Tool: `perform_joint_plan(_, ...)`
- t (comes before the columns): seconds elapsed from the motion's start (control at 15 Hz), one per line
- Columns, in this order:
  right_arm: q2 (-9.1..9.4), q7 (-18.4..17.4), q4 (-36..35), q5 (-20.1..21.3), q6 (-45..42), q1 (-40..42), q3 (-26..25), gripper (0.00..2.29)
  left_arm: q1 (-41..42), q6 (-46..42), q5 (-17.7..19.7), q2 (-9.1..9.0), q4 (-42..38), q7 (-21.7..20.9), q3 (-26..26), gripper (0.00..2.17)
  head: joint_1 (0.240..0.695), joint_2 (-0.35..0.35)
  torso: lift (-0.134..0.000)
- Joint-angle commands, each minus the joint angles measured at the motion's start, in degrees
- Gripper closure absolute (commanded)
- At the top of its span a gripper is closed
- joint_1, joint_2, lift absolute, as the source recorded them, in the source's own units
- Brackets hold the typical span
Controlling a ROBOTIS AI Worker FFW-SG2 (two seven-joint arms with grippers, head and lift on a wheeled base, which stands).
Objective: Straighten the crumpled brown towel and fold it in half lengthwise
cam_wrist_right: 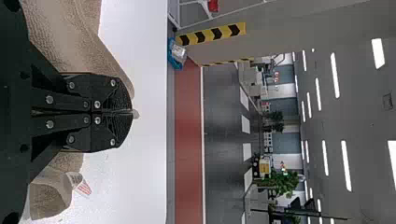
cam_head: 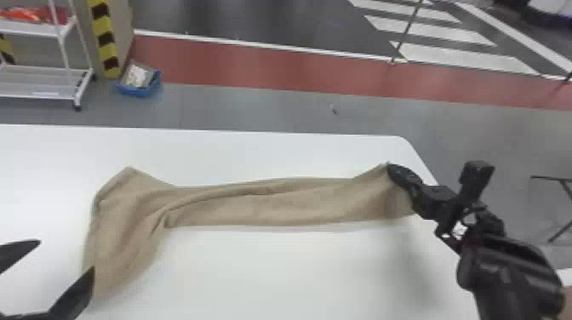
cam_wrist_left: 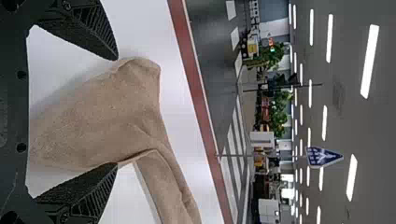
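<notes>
Head view: Nearest the camera, at lower left, is the left gripper (cam_head: 67, 255), its two black fingers spread wide with nothing gripped. One fingertip is at the towel's near left part; whether they touch, I cannot tell. From the lower right comes the right arm, its gripper (cam_head: 389, 167) closed on the far right corner of the brown towel (cam_head: 272, 208). The towel lies across the white table (cam_head: 276, 272), its left end fanned wide and wrinkled, its middle a narrow band with a long ridge. Its right end is near the table's slanting right edge, while white surface shows between the band and the far edge, and more on the near side. On the floor beyond, a blue bin (cam_head: 138, 87) holds a pale package (cam_head: 137, 75), beside a column with yellow and black stripes (cam_head: 104, 38). Left of that, a white rack (cam_head: 36, 27) has orange and red items (cam_head: 32, 14) on its upper shelf.

Left wrist view: The open fingers stand well apart, with the towel's wide, rumpled end in the space between them. In the room behind are leafy plants (cam_wrist_left: 268, 58) and a blue sign (cam_wrist_left: 323, 157).

Right wrist view: The fingers are pressed together, a small tip of cloth poking out past them. A white label with red marks (cam_wrist_right: 80, 183) sticks out from the towel's edge.
</notes>
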Motion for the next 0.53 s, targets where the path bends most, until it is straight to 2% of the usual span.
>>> perform_joint_plan(0.0,0.0,0.2,0.1,0.1,-0.1,-0.2,0.2,1.22,0.0,-2.4,-1.6,0.1,2.9,-0.6,-0.6,0.09,0.695,-0.263,-0.124)
perform_joint_plan(0.27,0.09,0.5,0.1,0.0,-0.1,-0.2,0.3,1.22,-0.8,0.3,-6.1,0.8,6.0,0.9,-1.3,0.28,0.695,-0.256,-0.124)
perform_joint_plan(0.47,0.0,0.5,0.6,0.0,-0.4,-0.4,0.4,1.22,-0.3,3.4,-6.8,1.51,6.1,0.5,-1.1,0.36,0.695,-0.242,-0.124)
